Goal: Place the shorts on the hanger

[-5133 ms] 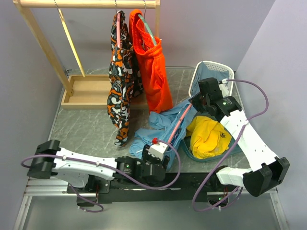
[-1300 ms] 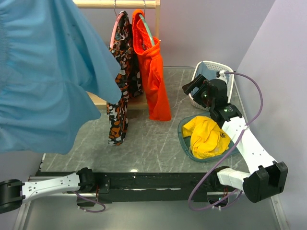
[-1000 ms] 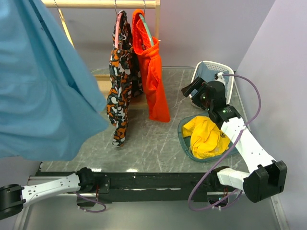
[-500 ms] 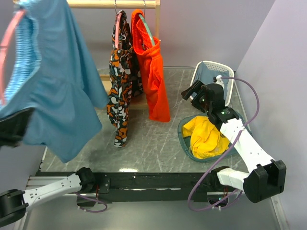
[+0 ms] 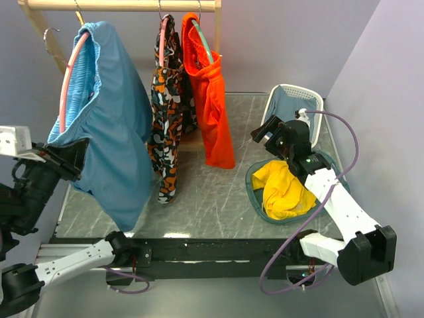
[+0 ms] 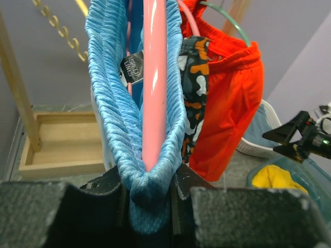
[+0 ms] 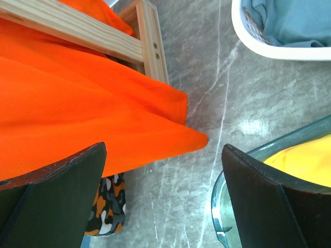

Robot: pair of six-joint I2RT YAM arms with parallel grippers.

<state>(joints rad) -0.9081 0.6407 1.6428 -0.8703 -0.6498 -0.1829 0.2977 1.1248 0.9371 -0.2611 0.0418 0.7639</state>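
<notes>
The light sky-blue shorts (image 5: 112,132) hang by their waistband on the pink hanger (image 5: 68,83), held up at the left just below the wooden rail (image 5: 119,5). The hanger's metal hook (image 5: 48,38) is close to the rail's left end; I cannot tell if it touches. My left gripper (image 5: 61,162) is shut on the hanger's lower end with the waistband wrapped round it. In the left wrist view the pink hanger (image 6: 154,82) runs down into the shorts (image 6: 111,103) pinched in the left gripper (image 6: 150,201). My right gripper (image 5: 267,130) (image 7: 165,191) is open and holds nothing, above the table beside the orange shorts.
Camouflage shorts (image 5: 165,126) and orange shorts (image 5: 212,106) hang from the rail's right part. A white basket (image 5: 306,99) with grey-blue cloth stands at the back right. A teal basin (image 5: 257,199) holds a yellow garment. The rack's wooden base tray (image 6: 62,139) lies behind.
My left arm has carried the hanger with the shorts up off the table and toward the rail's left end. The right arm has barely shifted.
</notes>
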